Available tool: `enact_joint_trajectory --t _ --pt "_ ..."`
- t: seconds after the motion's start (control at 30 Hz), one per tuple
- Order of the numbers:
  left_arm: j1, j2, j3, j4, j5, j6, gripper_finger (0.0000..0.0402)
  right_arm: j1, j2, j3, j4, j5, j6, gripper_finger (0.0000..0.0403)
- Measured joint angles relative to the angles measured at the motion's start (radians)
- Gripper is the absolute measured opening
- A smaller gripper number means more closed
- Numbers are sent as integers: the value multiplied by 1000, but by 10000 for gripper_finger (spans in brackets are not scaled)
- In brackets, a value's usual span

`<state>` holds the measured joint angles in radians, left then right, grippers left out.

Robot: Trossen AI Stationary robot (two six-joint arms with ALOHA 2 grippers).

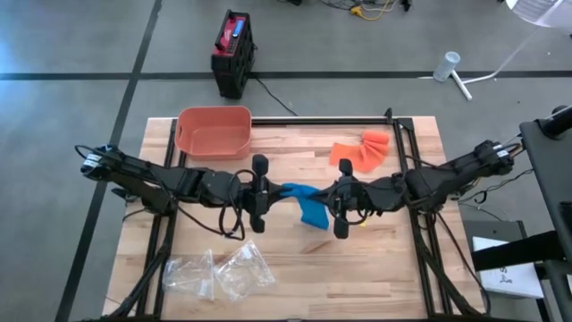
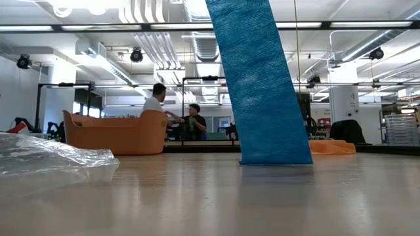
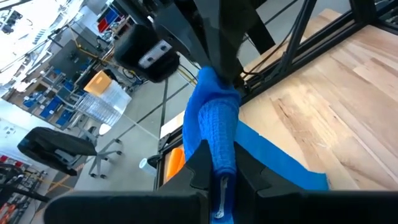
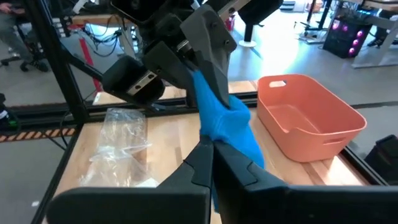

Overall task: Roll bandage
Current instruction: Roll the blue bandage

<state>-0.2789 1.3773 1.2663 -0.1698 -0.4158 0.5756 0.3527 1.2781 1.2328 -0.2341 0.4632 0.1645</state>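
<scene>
- Well, the wooden desk carries everything, and both dark arms reach in from its two sides to meet over the middle.
- The salmon-coloured tub sits at the far left part of the desk, well apart from the work; I take it to be where a finished roll might go, though nothing shows that.
- The blue bandage is strung in the air between the two arms, its loose tail hanging down until the end meets the desk, as the low view shows.
- An orange bandage lies crumpled on the far right of the desk, untouched.
- Clear plastic bags lie near the front left corner, out of the way.
- The left gripper has its fingers closed tight on one bunched end of the blue bandage.
- The right gripper has its fingers pinched fully together on the same bandage, facing the left one closely.
- To do this step well, I would keep the cloth taut between the two grips, turn one wrist evenly so the layers stack without skewing, and let the hanging tail feed up without snagging on the desk.
</scene>
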Motion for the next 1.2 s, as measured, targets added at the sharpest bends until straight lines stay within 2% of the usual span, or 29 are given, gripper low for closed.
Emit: enact_joint_trajectory --t 0.27,0.4,0.63,0.83,1.2 --pt "-2 -2 0 -16 0 -11 13 25 -12 89 -172 -6 -2 0" --pt "-2 -2 0 -16 0 -33 13 27 -13 116 -238 31 -24 0" --pt "-2 -2 0 -30 0 -64 13 27 -13 114 -237 35 -64 0" --pt "-2 -2 0 -29 0 -65 13 27 14 88 -203 33 15 1" --pt "-2 -2 0 -28 -1 -65 13 27 65 76 -98 34 -9 75"
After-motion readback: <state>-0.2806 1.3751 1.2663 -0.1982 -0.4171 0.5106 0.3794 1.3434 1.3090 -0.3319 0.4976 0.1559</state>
